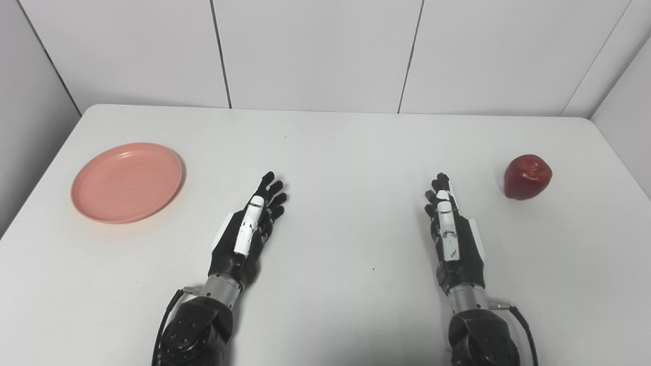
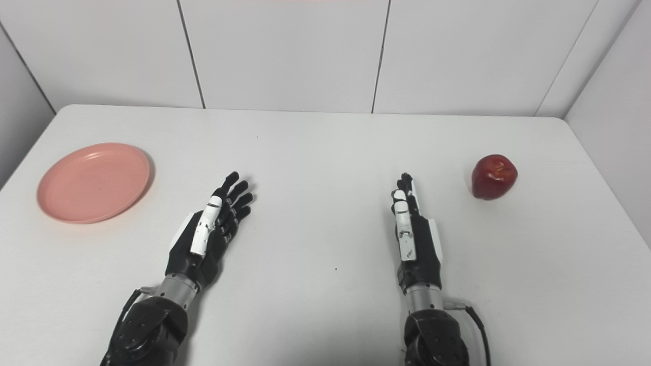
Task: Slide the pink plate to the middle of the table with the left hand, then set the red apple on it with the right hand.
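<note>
Both my forearms are cut off by the bottom edge of each view. My right hand [image 1: 450,231] stands edge-on, hiding its palm and far fingers. The underside of the red apple [image 1: 527,177] and the table's [image 1: 325,284] near edge are out of sight.

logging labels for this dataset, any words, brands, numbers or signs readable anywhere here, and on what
None: no readable text in either view.
pink plate: plain, no print or mark.
red apple: no sticker shows; the pale patches look like glare.
left hand and right hand: white and black panels, no lettering to be made out.
table and wall panels: blank.
</note>
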You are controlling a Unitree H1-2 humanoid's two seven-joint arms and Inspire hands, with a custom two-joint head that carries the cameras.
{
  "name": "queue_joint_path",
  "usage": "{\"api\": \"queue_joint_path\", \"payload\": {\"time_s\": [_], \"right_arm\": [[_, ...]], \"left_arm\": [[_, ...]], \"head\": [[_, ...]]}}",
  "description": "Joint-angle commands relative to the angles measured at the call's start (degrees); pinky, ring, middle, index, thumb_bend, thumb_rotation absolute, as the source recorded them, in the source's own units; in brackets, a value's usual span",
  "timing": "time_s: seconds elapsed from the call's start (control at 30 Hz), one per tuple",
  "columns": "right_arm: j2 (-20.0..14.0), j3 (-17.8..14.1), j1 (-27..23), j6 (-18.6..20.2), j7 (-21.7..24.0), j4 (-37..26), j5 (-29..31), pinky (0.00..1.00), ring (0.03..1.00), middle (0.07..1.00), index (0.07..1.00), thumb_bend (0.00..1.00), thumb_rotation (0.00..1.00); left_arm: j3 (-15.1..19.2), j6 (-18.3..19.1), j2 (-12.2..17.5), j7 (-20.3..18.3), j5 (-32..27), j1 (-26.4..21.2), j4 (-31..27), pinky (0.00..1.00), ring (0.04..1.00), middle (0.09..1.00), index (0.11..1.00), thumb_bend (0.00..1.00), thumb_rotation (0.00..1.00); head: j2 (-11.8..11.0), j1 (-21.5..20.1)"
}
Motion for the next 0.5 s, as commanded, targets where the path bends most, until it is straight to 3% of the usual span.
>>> {"api": "queue_joint_path", "payload": {"time_s": [0.0,0.47], "right_arm": [[0.46,-0.04,-1.63,-2.73,-0.07,-1.99,0.32,1.0,0.981,0.995,1.0,0.27,1.0],[0.29,0.12,-1.62,-3.08,0.03,-1.91,0.17,1.0,0.981,0.996,1.0,0.26,1.0]], "left_arm": [[-0.25,-1.13,-0.63,-0.05,0.26,-1.88,-1.17,0.98,0.958,0.972,0.961,0.4,1.0],[-0.34,-1.55,-0.63,-0.15,0.32,-1.86,-0.88,0.99,0.959,0.974,0.962,0.4,1.0]], "head": [[0.05,0.07],[-0.17,0.12]]}}
